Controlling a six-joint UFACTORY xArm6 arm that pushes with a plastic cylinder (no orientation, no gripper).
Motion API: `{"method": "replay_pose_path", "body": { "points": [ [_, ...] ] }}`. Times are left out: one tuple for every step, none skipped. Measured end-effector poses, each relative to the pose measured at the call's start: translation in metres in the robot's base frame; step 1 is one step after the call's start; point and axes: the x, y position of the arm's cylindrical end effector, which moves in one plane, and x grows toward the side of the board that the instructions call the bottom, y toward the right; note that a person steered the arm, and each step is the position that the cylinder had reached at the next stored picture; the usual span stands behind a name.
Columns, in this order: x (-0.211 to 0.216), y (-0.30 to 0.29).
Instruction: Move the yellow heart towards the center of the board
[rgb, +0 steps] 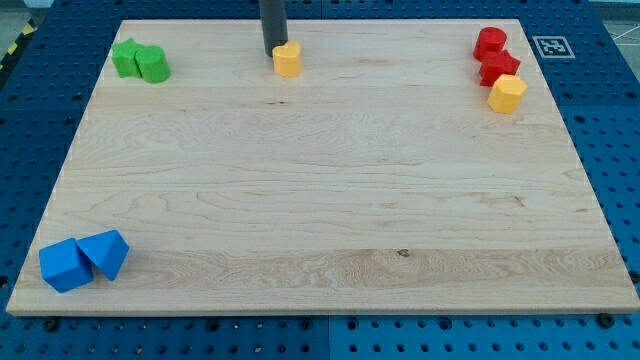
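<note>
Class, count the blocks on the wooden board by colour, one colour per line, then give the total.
Green blocks: 2
Yellow blocks: 2
Red blocks: 2
Blue blocks: 2
Total: 8

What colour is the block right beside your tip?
Yellow: the yellow heart, just right of my tip, near the top edge in the camera view.

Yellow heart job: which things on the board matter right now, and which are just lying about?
In play: yellow heart near the view's top edge; my tip touching its left side.

Lying about: green blocks, red blocks, yellow hexagon, blue blocks.
</note>
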Motion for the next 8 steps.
{"method": "replay_pose_path", "body": {
  "points": [
    [0.011, 0.018],
    [0.022, 0.035],
    [0.034, 0.054],
    [0.050, 0.071],
    [0.056, 0.080],
    [0.048, 0.068],
    [0.049, 0.036],
    [0.049, 0.027]
  ]
}}
